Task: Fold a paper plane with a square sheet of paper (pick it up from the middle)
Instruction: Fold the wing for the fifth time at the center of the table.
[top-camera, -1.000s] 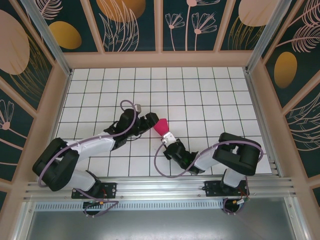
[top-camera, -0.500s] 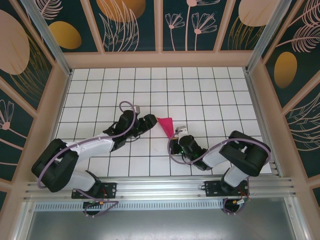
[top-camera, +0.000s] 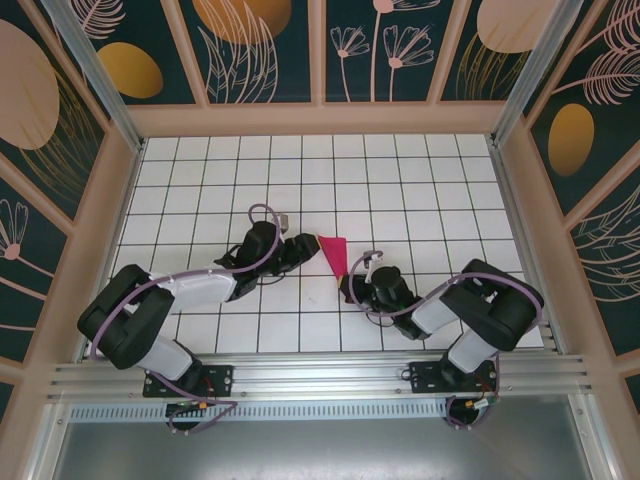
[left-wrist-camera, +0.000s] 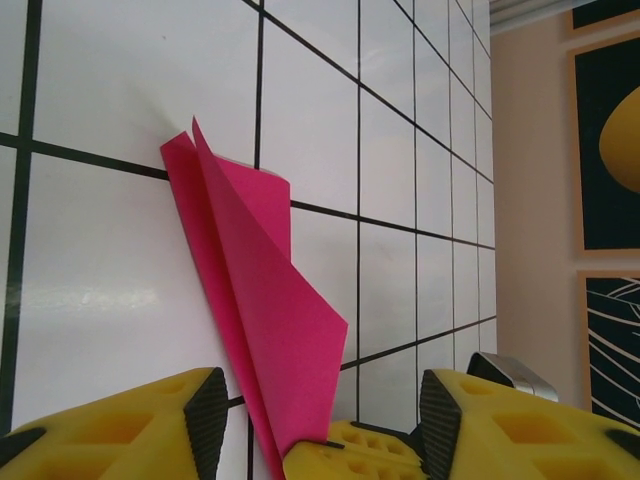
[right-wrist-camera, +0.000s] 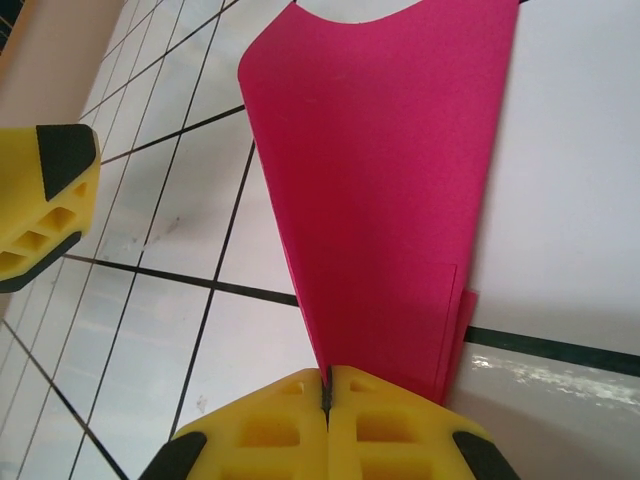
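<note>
Paper plane (top-camera: 334, 252) of magenta-pink paper, folded into a narrow wedge, sits near the middle of the white tiled table (top-camera: 400, 180), between the two arms. From above, its wide end points toward the far side of the table and its narrow end points back toward the arm bases. The right gripper (top-camera: 349, 285) reaches in from the right side and has its yellow fingers pressed together on that narrow end. In the right wrist view the two fingers meet with no gap, and the pink paper fans out from between them and widens toward a curved far edge. A second layer of the fold peeks out along its right side. The left gripper (top-camera: 306, 243) comes in from the left and sits just beside the wide end of the plane. Its jaws stand well apart and hold nothing. In the left wrist view its black-padded yellow fingers (left-wrist-camera: 205, 405) frame the bottom of the picture. The plane rises between them as two overlapping pink flaps, and its far corner meets a black grid line on the table. At the bottom centre of that view, the clamped fingers of the right gripper hold the near end of the paper.
</note>
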